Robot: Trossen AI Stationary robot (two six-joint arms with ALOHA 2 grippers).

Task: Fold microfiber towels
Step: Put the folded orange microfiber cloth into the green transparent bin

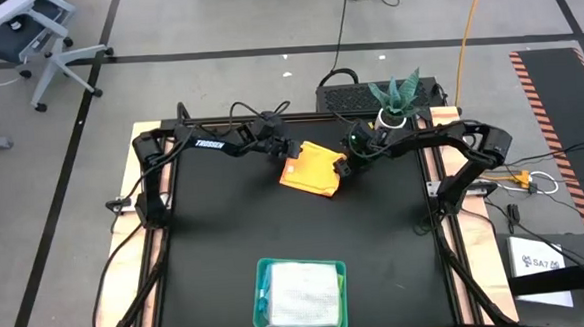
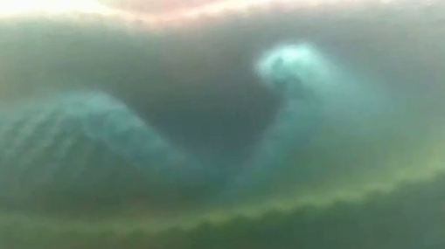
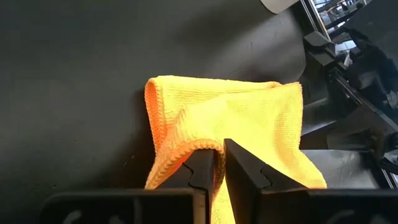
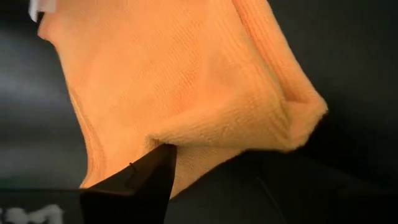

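- My two arms meet at the far middle of the table, and the yellow-orange towel [image 1: 310, 170] fills the space between my left gripper [image 1: 290, 162] and my right gripper [image 1: 344, 165], so nothing passes between them.
- Behind my right arm stands a potted plant [image 1: 397, 98], on the table's far edge.
- The teal tray [image 1: 261, 285] with its pale towel [image 1: 304, 295] occupies the near middle.
- The black mat [image 1: 216, 238] between the tray and my grippers lies open, as do both near corners.
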